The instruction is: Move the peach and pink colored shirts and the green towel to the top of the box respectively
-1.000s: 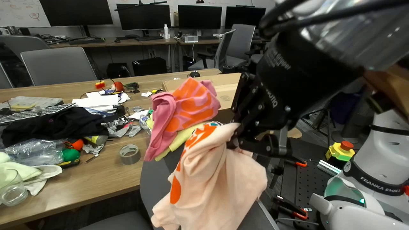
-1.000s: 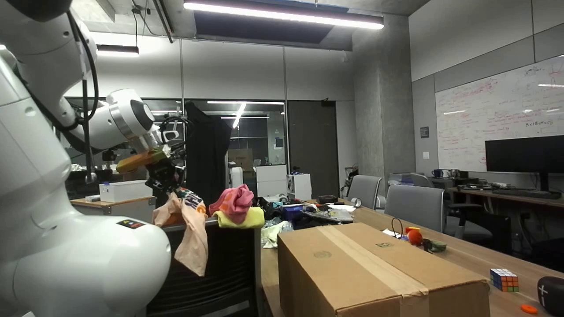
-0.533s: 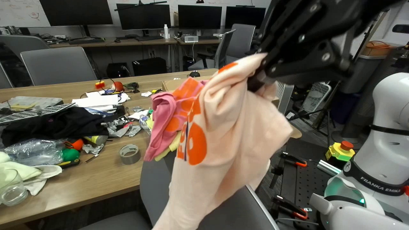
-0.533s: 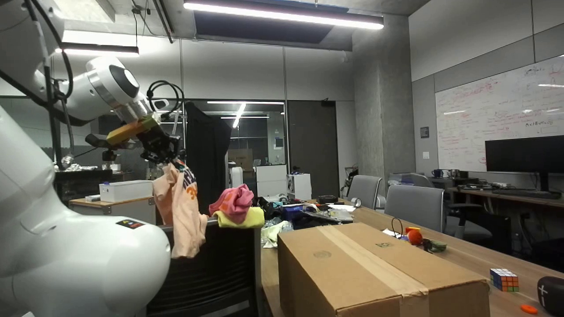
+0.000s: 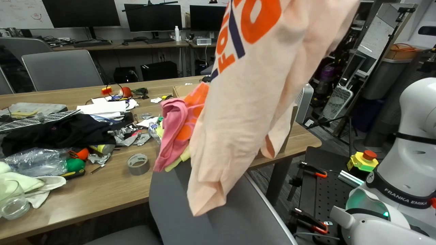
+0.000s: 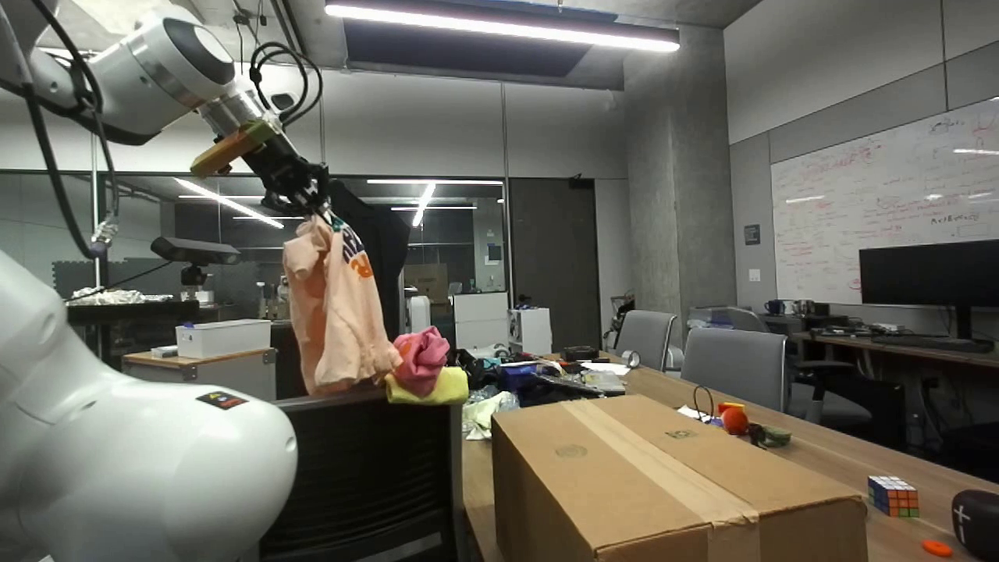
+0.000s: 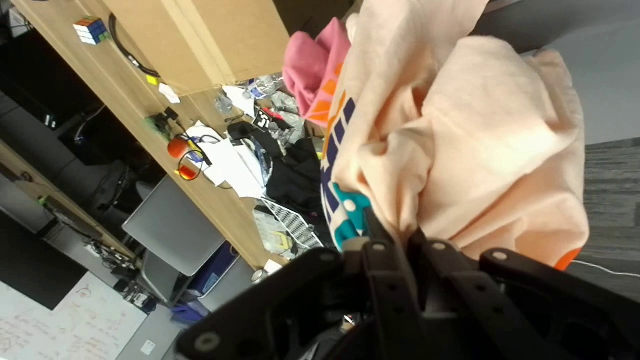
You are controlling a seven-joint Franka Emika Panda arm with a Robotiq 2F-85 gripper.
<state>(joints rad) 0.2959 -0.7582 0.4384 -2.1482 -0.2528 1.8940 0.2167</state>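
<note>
My gripper (image 6: 318, 209) is shut on the peach shirt (image 6: 335, 312), which hangs down from it above the chair back. In the wrist view the fingertips (image 7: 397, 237) pinch a bunched fold of the peach shirt (image 7: 495, 130). In an exterior view the peach shirt (image 5: 248, 112) fills the middle and the gripper is out of frame. The pink shirt (image 6: 423, 361) lies crumpled on the yellow-green towel (image 6: 437, 388) on the chair back; the peach shirt partly covers them. The closed cardboard box (image 6: 624, 468) stands on the table, its top bare in view.
The chair (image 6: 367, 460) stands at the table edge beside the box. The table (image 5: 115, 190) holds a tape roll (image 5: 138, 164), a glass (image 5: 14, 203), black cloth (image 5: 61, 134) and loose clutter. A Rubik's cube (image 6: 894, 497) and black speaker (image 6: 975, 524) lie past the box.
My gripper has risen, lifting the peach shirt up off the chair back, and it has left the frame in an exterior view. The pink shirt, towel and box have not moved.
</note>
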